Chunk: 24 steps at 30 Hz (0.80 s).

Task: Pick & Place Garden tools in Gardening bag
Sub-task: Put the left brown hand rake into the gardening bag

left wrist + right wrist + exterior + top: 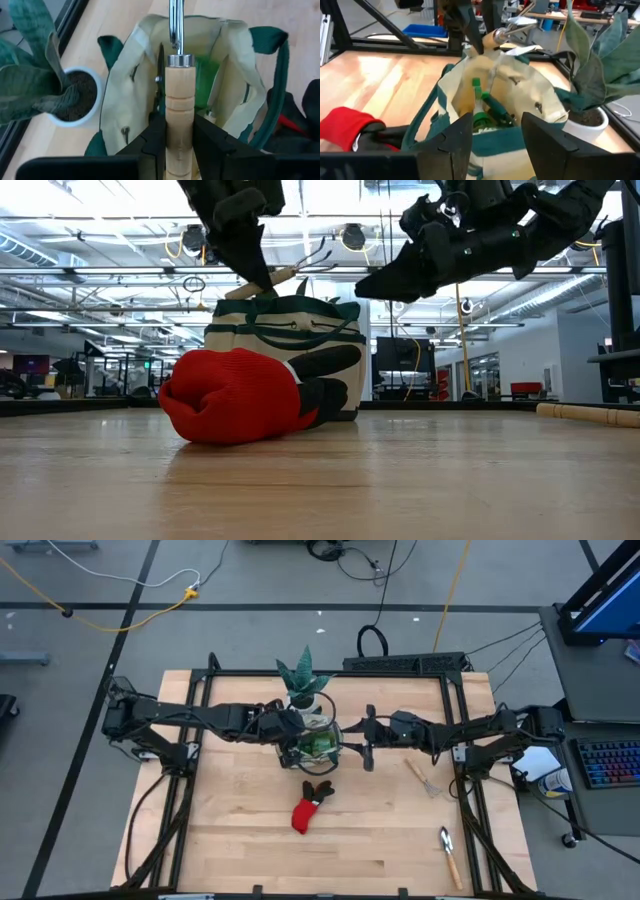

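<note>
Red glove (232,395) fills the low view's centre, lying on the table (240,850) just in front of the bag (290,340). In the high view it sits just below the bag (318,740) at mid-frame.

Left gripper (178,131) is clamped on a wooden-handled tool (178,95), its metal end pointing over the open bag mouth; the tool has not been let go. Right gripper (492,131) hovers with jaws spread and empty beside the bag, on its right side in the high view.

Progress looks roughly half: the spray bottle (482,112) and what seem to be shears (160,85) already lie inside. Left to do, besides the glove: a fork-like tool (421,776) at centre right and a trowel (449,856) at lower right of the high view. The plant (303,680) stands just above the bag.
</note>
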{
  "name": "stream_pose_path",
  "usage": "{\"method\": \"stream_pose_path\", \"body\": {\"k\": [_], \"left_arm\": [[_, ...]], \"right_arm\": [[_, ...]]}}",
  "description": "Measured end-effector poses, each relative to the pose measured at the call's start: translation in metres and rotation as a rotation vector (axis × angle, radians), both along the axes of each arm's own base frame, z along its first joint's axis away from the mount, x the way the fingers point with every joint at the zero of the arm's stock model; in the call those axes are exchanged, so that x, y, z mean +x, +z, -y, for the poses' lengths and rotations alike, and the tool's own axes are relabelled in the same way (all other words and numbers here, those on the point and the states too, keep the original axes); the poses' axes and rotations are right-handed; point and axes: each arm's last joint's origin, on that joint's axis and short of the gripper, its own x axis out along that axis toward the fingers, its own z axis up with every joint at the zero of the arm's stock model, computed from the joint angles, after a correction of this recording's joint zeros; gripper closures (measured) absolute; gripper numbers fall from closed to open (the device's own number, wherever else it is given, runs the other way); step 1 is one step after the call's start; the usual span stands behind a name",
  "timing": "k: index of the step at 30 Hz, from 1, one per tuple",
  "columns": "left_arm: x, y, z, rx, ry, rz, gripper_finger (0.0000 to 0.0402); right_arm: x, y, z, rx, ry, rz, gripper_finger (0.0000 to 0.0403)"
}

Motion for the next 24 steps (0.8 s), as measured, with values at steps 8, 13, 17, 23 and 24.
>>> {"method": "stream_pose_path", "body": {"k": [8, 13, 17, 23, 24], "left_arm": [[-0.002, -0.001, 0.000, 0.004, 0.012, -0.021, 0.0327], [-0.003, -0.002, 0.000, 0.003, 0.013, -0.033, 0.0322], [0.002, -0.008, -0.001, 0.001, 0.016, -0.046, 0.0328], [0.015, -0.028, -0.001, 0.017, 0.003, -0.107, 0.0320], [0.015, -0.032, -0.001, 0.015, 0.004, -0.130, 0.0321]], "right_arm": [[0.000, -0.001, 0.000, 0.011, 0.000, -0.011, 0.0241], [-0.001, -0.003, -0.001, 0.015, -0.001, -0.033, 0.0245], [-0.001, -0.003, -0.001, 0.015, 0.000, -0.034, 0.0243], [-0.001, -0.004, -0.001, 0.013, 0.001, -0.035, 0.0243], [-0.001, -0.004, -0.001, 0.013, 0.000, -0.036, 0.0244]]}}
